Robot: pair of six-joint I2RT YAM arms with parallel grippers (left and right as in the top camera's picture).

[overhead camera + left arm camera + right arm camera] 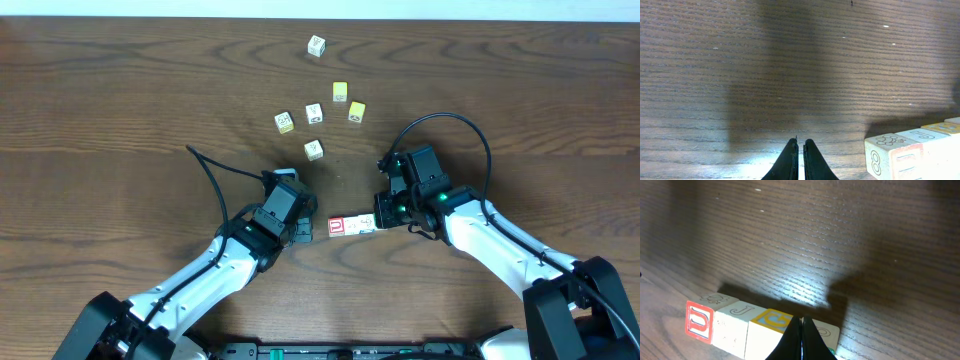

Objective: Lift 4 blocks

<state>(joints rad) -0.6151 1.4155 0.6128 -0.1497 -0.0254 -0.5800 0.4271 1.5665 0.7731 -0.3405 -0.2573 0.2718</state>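
Four wooden blocks lie end to end in a short row (352, 225) between my two grippers. In the right wrist view the row reads a red-faced U block (700, 322), a white J block (732, 325), a block with a yellow-framed G on top (765, 327) and a white block (829, 332) with a bit of green low on its side. My right gripper (801, 320) is shut, its tips over the joint of the last two blocks. My left gripper (801, 142) is shut and empty, with the row's end block (890, 155) to its right. The row rests on the table.
Several loose cubes lie farther back on the wooden table: a white one (316, 45) far back, two yellow ones (340, 92) (357, 111), and others (314, 113) (284, 122) (313, 149) nearer the left gripper (305, 232). The right gripper (382, 218) stands at the row's right end.
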